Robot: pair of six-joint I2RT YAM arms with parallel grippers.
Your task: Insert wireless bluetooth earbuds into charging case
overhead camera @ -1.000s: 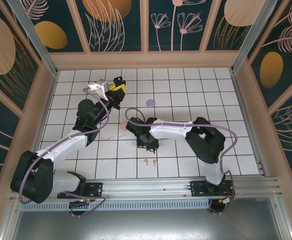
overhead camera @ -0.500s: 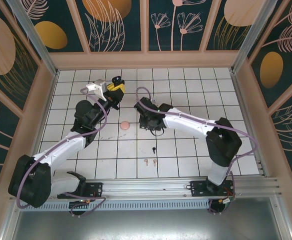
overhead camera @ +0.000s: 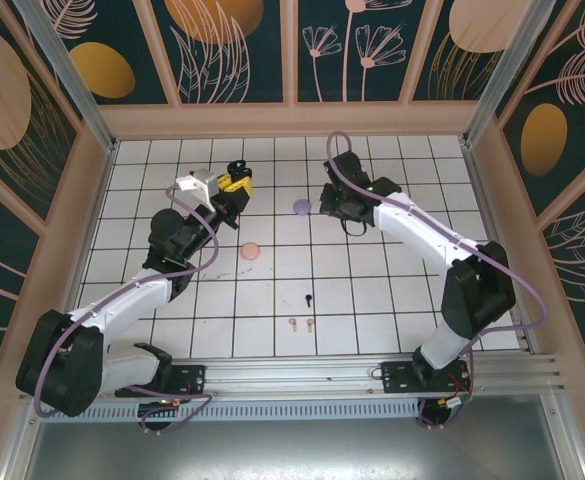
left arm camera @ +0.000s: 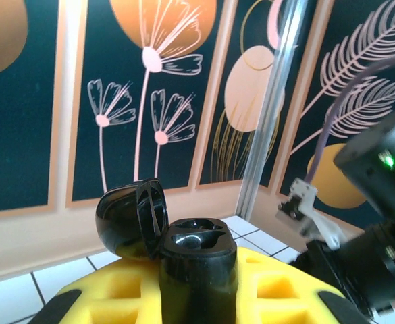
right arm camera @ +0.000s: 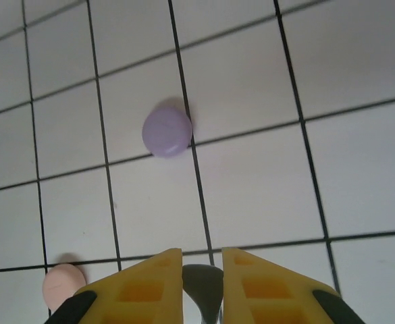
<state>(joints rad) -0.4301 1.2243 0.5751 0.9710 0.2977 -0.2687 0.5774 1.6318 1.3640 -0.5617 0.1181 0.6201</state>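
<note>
Left gripper point(overhead camera: 233, 183) sits up-left of the closed lilac case point(overhead camera: 302, 207). Its yellow fingers point(left arm camera: 109, 297) are clamped on the black charging case point(left arm camera: 197, 260), lid point(left arm camera: 131, 217) hinged open and tipped back to the left in the wrist view. Pink case point(overhead camera: 251, 250) lies closed on the white grid desk point(overhead camera: 392, 290), down-left of the lilac case and apart from it. Two pink earbuds point(overhead camera: 293, 323) point(overhead camera: 310, 323) lie side by side, well apart from the lilac case on the arm-base side, roughly straight below it in the top view. One black earbud point(overhead camera: 308, 299) lies alone between the lilac case and the pink pair, just beside the pair. Right gripper point(overhead camera: 330, 203) is just right of the lilac case, not touching it. In its wrist view the lilac case is ahead of the tips, and the fingers point(right arm camera: 258, 287) are nearly together, pinching a dark rounded piece point(right arm camera: 202, 283). Too little of that piece shows to tell what it is.
</note>
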